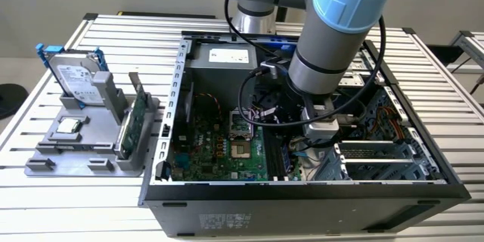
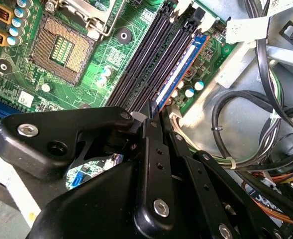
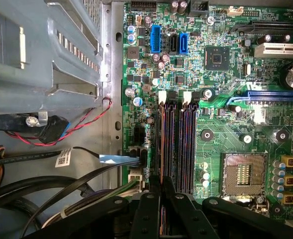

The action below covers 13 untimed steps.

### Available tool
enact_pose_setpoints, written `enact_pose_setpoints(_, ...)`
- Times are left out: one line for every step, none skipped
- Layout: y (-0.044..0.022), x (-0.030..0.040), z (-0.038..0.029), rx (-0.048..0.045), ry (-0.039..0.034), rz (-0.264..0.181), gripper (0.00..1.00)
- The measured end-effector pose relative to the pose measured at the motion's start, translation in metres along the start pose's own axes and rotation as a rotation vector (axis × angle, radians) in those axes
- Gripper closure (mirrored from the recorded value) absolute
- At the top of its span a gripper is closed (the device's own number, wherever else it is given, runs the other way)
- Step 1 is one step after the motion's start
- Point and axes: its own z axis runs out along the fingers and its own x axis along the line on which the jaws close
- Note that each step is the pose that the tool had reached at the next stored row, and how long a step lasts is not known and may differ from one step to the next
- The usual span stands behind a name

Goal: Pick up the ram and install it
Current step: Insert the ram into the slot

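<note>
Tool [image 2: 153, 112] fingers together, clamped on the ram [image 2: 178, 72]. Ram stands edge-on in a memory slot [image 3: 172, 144], at the CPU socket's [image 3: 243, 174] 9 o'clock in the first wrist view.

The hand [image 2: 153, 112] hides the near end of the ram [image 2: 182, 69].

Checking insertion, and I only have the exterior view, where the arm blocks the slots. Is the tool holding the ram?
Observer: Yes. In the second wrist view the tool is shut on the long thin dark ram stick, blue-white along its edge.
Operator: Which slot?
Observer: It runs along the outermost of the four black memory slots, farthest from the square silver processor socket.
Operator: Others populated?
Observer: No, the other three look empty in both wrist views.
</note>
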Motion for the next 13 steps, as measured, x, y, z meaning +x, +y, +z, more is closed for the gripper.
enact_pose_setpoints(0.0, 0.0, 0.0, 0.0, 0.0, 0.0, 1.0)
enact_pose_setpoints(0.0, -0.0001, 0.0, 0.0, 0.0, 0.0, 1.0)
enact_pose_setpoints(0.0, -0.0001, 0.0, 0.0, 0.0, 0.0, 1.0)
enact_pose_setpoints(0.0, -0.0005, 0.0, 0.0, 0.0, 0.0, 1.0)
enact_pose_setpoints(0.0, -0.0008, 0.0, 0.0, 0.0, 0.0, 1.0)
enact_pose_setpoints(-0.0001, -0.0011, 0.0001, 0.0002, 0.0, 0.0, 1.0)
enact_pose_setpoints(-0.0002, -0.0013, 0.0002, 0.0002, 0.0, 0.0, 1.0)
enact_pose_setpoints(-0.0003, -0.0013, 0.0003, 0.0002, 0.0, 0.0, 1.0)
enact_pose_setpoints(-0.0003, -0.0013, 0.0005, 0.0001, 0.0, 0.0, 1.0)
enact_pose_setpoints(-0.0003, -0.0013, 0.0009, 0.0006, 0.0, 0.0, 1.0)
enact_pose_setpoints(-0.0002, -0.0013, 0.0015, 0.0016, 0.0, 0.0, 1.0)
enact_pose_setpoints(-0.0002, -0.0013, 0.0019, 0.0027, 0.0, 0.0, 1.0)
enact_pose_setpoints(-0.0002, -0.0014, 0.0023, 0.004, 0.0, 0.0, 1.0)
